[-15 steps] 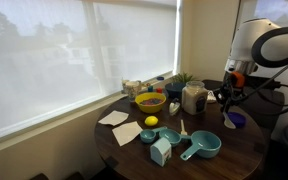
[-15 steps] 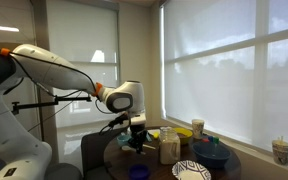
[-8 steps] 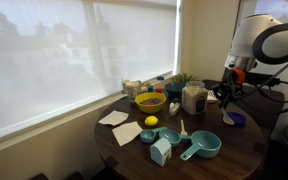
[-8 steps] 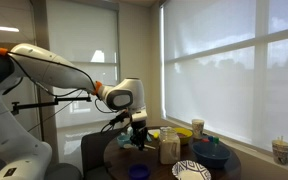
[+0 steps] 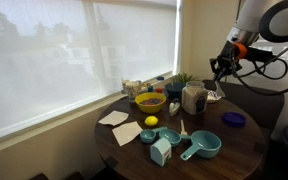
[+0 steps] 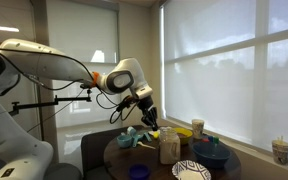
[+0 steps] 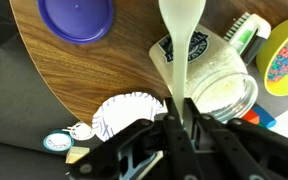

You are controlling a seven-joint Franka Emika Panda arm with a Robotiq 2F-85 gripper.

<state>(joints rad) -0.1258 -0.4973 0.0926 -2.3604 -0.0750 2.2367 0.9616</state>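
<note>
Spoon [image 7: 182,35]: off-white plastic, a narrow handle flaring to a broad rounded end. The handle end was pinched between the gripper [image 7: 179,112] fingers, with the broad end pointing straight away from it. It was held in the air near the glass jar [image 7: 220,88], and in the wrist view it crossed the jar's labelled side. The jar stood upright, mouth open, whitish inside. The spoon was small but visible in an exterior view.

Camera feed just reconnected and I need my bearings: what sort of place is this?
Probably a home or office kitchen corner: a round wooden table beside big windows with roller blinds, crowded with teal measuring cups, a lemon and a glass jar.
</note>
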